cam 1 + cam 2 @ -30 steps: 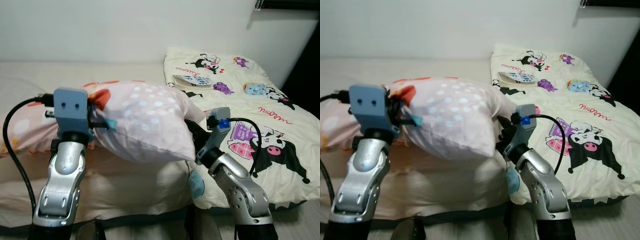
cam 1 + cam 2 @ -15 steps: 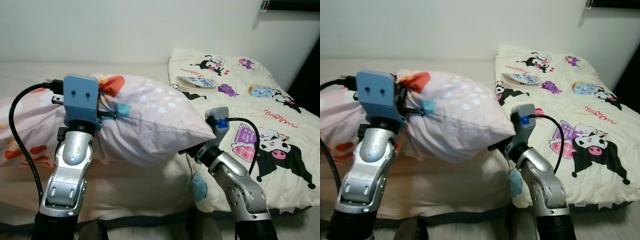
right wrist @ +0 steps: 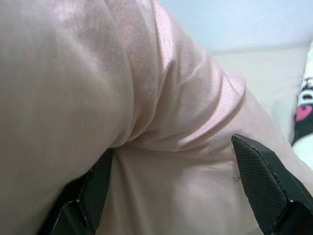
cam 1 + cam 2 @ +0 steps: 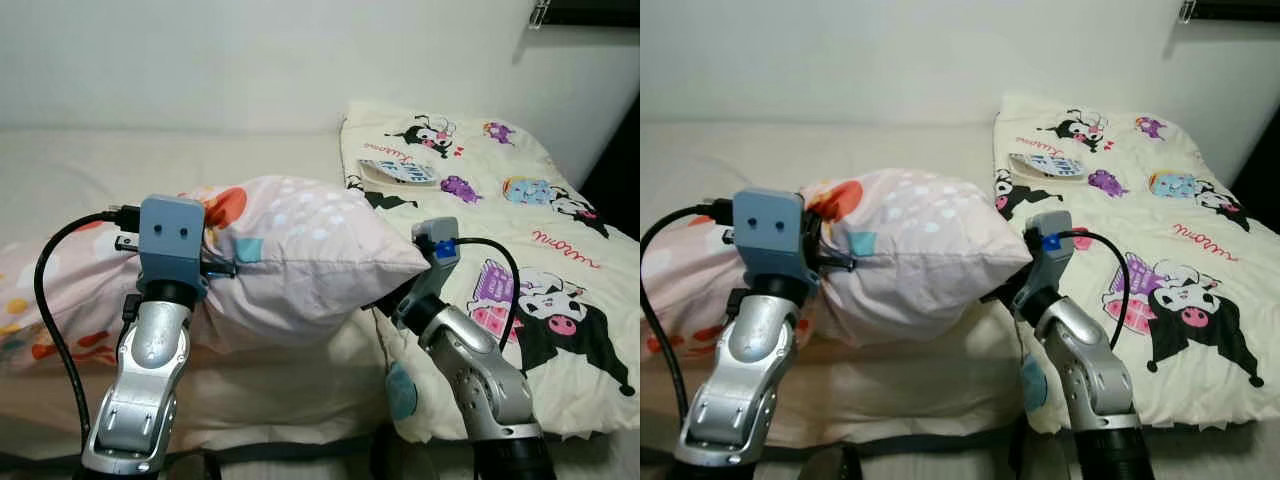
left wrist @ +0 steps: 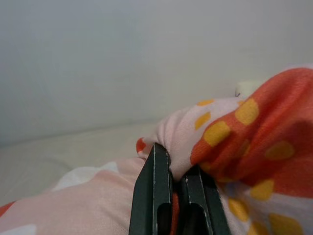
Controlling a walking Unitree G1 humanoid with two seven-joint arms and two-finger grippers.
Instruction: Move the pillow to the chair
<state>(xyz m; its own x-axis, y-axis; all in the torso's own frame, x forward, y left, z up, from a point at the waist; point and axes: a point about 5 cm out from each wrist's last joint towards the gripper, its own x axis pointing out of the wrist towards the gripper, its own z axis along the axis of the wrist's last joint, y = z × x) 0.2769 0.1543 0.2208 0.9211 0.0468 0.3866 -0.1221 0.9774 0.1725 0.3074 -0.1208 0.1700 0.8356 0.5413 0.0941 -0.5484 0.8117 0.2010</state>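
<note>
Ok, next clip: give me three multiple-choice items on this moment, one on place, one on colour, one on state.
1. Where is the cartoon-print blanket?
A. on the bed, on the robot's right
B. on the floor
C. on the robot's left

2. What colour is the housing on the left wrist?
A. red
B. blue
C. green

3. What is the left gripper doing?
A. hanging idle
B. open above the bed
C. shut on the pillow

Answers:
1 A, it lies spread over the bed's right part.
2 B, the box is light blue.
3 C, the left wrist view shows the fingers pinching spotted fabric; the right gripper is open, straddling the pillow's other end.
</note>
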